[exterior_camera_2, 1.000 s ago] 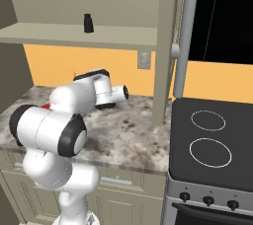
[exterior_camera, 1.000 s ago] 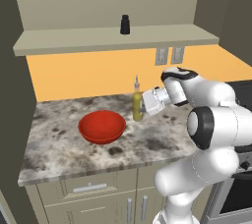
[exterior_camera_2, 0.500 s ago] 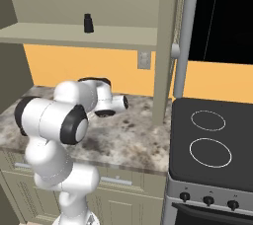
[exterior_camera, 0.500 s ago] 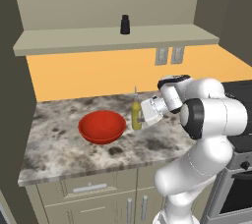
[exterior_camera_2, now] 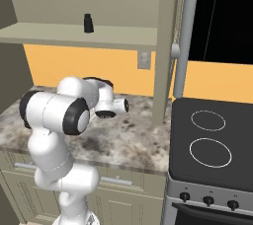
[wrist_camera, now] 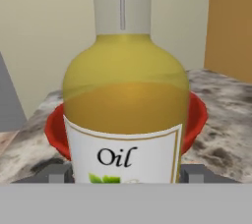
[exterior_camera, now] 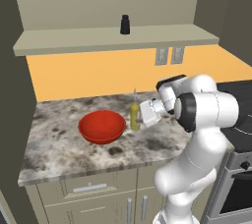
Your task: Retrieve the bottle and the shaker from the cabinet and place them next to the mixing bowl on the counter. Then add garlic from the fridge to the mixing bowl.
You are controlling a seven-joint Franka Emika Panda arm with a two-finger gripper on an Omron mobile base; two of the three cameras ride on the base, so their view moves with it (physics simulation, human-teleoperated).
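One bottle [exterior_camera: 134,116] is standing on the counter [exterior_camera: 64,144], one red bowl [exterior_camera: 102,126] is sitting beside it, and one shaker [exterior_camera: 125,24] is resting on the shelf [exterior_camera: 74,40]. Two wall outlets [exterior_camera: 169,56] are showing, and two burner rings [exterior_camera_2: 210,137].

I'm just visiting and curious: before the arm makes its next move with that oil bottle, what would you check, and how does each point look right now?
1. Bottle upright on the counter: ok.
2. Bottle beside the mixing bowl: ok.
3. Gripper fingers either side of the bottle: ok.
4. Whether the fingers press the bottle or have let go: cannot tell.
5. Shaker brought down to the counter: not ok, it stands on the cabinet shelf.
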